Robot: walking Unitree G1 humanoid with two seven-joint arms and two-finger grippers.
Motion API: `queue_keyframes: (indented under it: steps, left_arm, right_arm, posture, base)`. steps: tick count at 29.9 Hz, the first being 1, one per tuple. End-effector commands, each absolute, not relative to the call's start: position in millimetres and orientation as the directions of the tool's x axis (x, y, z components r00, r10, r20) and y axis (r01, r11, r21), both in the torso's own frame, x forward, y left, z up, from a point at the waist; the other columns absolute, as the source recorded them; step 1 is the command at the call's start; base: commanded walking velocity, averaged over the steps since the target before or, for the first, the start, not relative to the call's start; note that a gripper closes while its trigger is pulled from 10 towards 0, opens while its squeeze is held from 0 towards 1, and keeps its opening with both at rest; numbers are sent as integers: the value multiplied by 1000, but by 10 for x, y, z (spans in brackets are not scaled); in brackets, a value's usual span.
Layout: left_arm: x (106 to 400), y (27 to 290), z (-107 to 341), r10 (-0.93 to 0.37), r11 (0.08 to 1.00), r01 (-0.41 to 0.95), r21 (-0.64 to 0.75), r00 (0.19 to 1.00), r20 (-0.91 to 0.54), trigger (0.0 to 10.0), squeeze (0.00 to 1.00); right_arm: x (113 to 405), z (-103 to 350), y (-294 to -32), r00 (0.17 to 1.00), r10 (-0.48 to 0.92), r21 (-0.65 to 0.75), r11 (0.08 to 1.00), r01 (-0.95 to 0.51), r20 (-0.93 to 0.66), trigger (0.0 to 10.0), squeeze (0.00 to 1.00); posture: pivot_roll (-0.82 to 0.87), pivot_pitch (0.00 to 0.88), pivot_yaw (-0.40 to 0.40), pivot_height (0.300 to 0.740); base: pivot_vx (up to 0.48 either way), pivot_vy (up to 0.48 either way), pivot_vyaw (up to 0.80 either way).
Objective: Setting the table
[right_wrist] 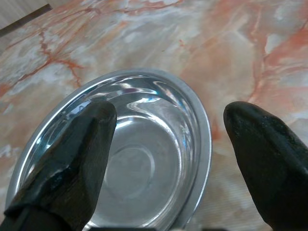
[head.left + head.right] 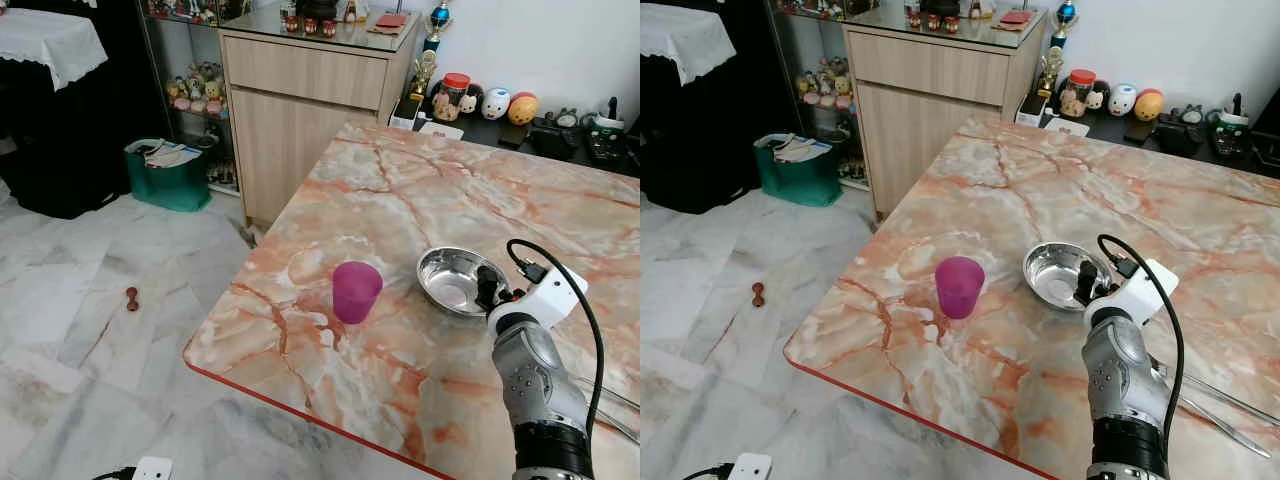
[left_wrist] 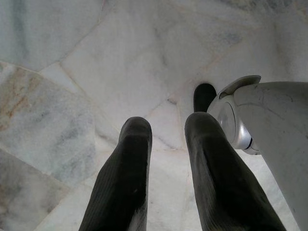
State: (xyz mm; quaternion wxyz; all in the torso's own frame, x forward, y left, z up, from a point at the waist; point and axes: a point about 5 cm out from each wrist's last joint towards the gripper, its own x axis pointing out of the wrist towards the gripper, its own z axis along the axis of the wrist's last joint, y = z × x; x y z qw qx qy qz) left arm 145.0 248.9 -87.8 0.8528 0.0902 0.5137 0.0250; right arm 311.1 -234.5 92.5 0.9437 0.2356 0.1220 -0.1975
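Note:
A steel bowl sits on the orange marble table, to the right of an upright purple plastic cup. My right gripper is at the bowl's near right rim. In the right wrist view it is open and straddles that rim, one finger over the bowl's inside and the other outside it. I cannot tell whether the fingers touch the bowl. Thin metal cutlery lies on the table right of my arm. The left gripper hangs over the floor, a narrow gap between its fingers.
The table's red-edged corner points at the marble floor on the left. A wooden cabinet stands beyond the table, a green basket beside it. On the floor lies a small brown object.

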Motion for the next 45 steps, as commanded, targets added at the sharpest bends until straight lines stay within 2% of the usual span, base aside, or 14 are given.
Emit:
queue_keyframes:
  steps: [1, 8, 24, 45]
  left_arm:
    - [1452, 2469, -884, 129, 982, 63, 178, 463, -877, 10000, 0]
    - [1448, 2467, -886, 127, 983, 60, 174, 462, -878, 10000, 0]
    - [1459, 2452, -885, 124, 985, 47, 165, 471, -874, 10000, 0]
    - [1475, 2435, -884, 120, 986, 43, 160, 475, -872, 10000, 0]
  right_arm:
    - [3129, 953, -2381, 886, -329, 398, 803, 445, -326, 10000, 0]
    - [3127, 900, -2394, 876, -314, 427, 780, 458, -366, 10000, 0]
    - [3214, 905, -2338, 881, -256, 414, 807, 421, -397, 10000, 0]
    - [3224, 837, -2302, 869, -216, 435, 796, 420, -445, 10000, 0]
  posture:
    - [164, 0, -71, 707]
    - [166, 0, -73, 707]
    - [171, 0, -80, 707]
    - [167, 0, -81, 707]
  base:
    - [0, 0, 0]
    - [0, 0, 0]
    - [0, 0, 0]
    - [0, 0, 0]
